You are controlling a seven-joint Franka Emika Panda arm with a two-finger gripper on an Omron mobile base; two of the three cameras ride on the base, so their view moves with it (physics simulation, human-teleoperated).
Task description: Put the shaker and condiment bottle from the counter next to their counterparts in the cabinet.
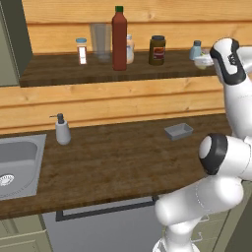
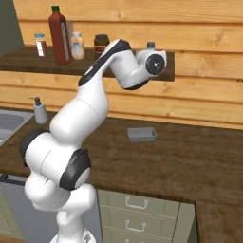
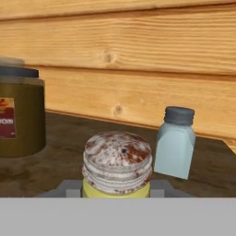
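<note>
- Gripper is seen pinched on the shaker, whose mottled silver cap stands upright above the grey fingertips
- Shaker is held just above the cabinet shelf, apparently not yet set down
- Pale blue shaker, its counterpart, lies at about 2 o'clock from the held one, just beside it and apart
- Dark brown jar stands at 10 o'clock
- Condiment bottle is already on the shelf
</note>
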